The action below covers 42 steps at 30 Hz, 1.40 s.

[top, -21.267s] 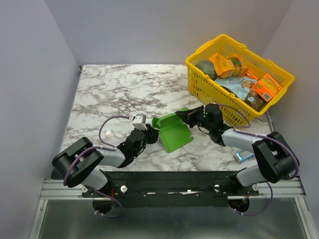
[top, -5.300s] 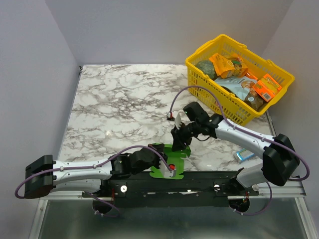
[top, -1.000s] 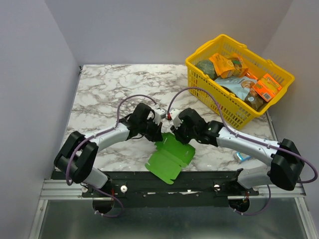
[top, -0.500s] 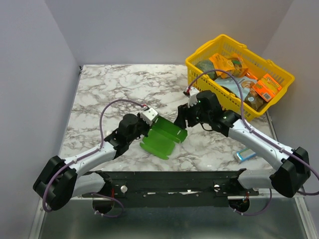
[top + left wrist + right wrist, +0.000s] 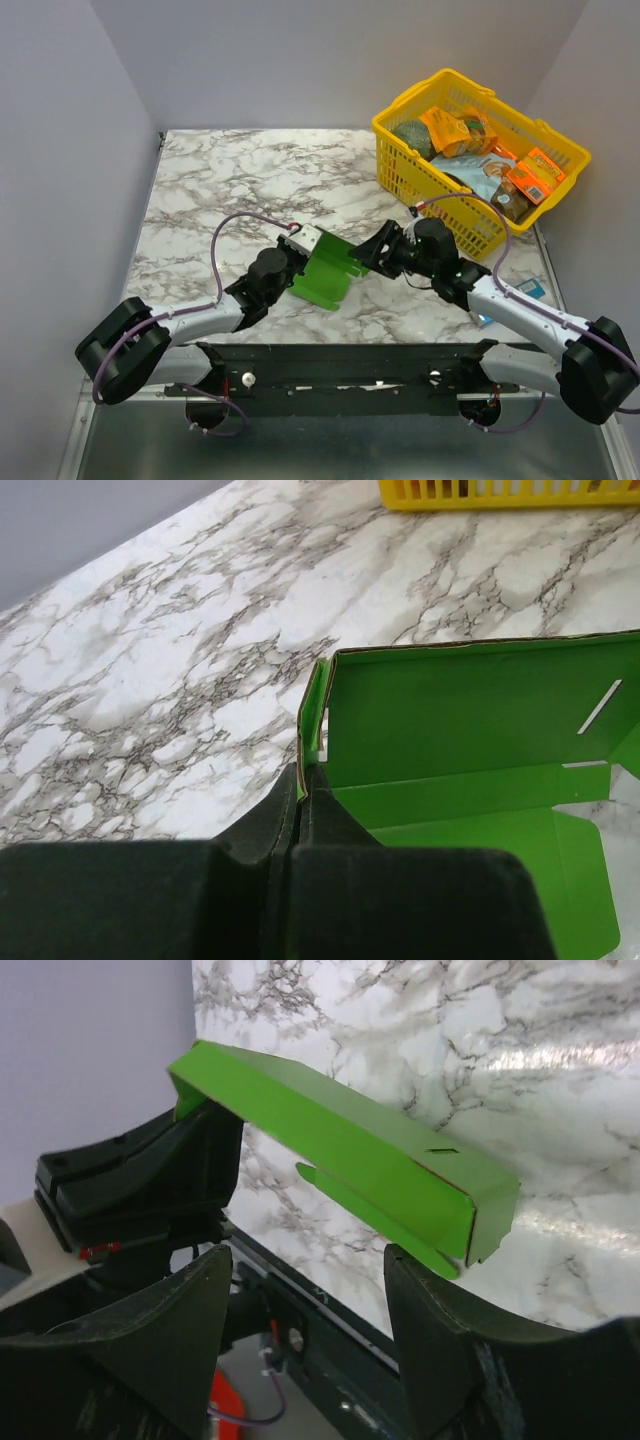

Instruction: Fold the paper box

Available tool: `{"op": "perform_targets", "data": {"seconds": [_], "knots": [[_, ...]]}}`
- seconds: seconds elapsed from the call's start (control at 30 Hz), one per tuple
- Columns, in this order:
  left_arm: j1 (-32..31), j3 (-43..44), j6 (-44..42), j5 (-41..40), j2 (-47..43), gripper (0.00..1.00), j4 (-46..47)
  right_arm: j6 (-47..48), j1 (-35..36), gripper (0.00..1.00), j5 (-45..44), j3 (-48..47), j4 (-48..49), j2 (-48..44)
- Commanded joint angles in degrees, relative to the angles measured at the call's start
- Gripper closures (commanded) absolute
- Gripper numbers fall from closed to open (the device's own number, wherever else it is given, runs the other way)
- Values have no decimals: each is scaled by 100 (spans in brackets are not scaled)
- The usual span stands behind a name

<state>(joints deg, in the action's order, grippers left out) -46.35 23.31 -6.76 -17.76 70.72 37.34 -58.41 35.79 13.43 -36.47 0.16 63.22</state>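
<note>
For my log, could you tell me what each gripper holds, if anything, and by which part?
The left gripper pinches the paper box by an end-flap edge; the right gripper holds nothing.
</note>
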Motion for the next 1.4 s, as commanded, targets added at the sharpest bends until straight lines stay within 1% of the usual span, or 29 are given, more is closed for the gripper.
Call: {"op": "perform_targets", "data": {"seconds": [0.0,0.03,0.13,0.23,0.4,0.53,0.73,0.77,0.87,0.93,0.97,1.03,1.07,1.1,1.13,1.17,1.23,1.27,1.37], "knots": [[-208,-221,228,-693,-67,100,677,-1663,7,30,99,464,1836,243],[-243,-239,228,-729,-67,100,704,-1795,7,31,81,465,2108,409],[-375,-274,263,-816,-84,100,757,-2050,7,32,-42,439,2443,656],[-463,-301,368,-974,-58,100,766,-2086,7,32,-244,456,2742,744],[-542,-327,474,-1080,-76,100,810,-2341,7,33,-569,412,2524,867],[-612,-345,553,-1212,-76,100,818,-2595,7,34,-596,465,2663,1104],[-762,-389,615,-1353,-49,100,862,-2746,7,40,-727,492,2936,1342],[-770,-389,615,-1362,-41,100,862,-2728,16,46,-824,483,2937,1342],[-788,-397,624,-1397,-23,100,880,-2623,7,57,-921,413,2849,1351],[-797,-406,641,-1380,-14,100,880,-2596,7,62,-947,421,2822,1368],[-797,-398,659,-1371,21,100,880,-2596,7,67,-974,439,2849,1403],[-806,-389,659,-1344,73,100,880,-2588,7,72,-991,491,2936,1473],[-806,-389,859,-1309,135,100,880,-2579,7,77,-1000,492,2954,1509],[-806,-389,905,-1292,161,100,889,-2570,7,79,-983,492,2972,1622],[-806,-380,931,-1265,196,100,906,-2526,7,82,-983,500,3076,1667],[-806,-362,966,-1265,275,100,906,-2482,7,88,-991,526,3156,1719],[-806,-310,1063,-1292,372,100,906,-2299,7,93,-1018,553,3366,1895],[-806,-292,1089,-1292,477,100,906,-2202,7,98,-1070,570,3472,1948],[-806,-204,1230,-1256,767,100,976,-1938,7,99,-1228,737,3946,2124]]}}
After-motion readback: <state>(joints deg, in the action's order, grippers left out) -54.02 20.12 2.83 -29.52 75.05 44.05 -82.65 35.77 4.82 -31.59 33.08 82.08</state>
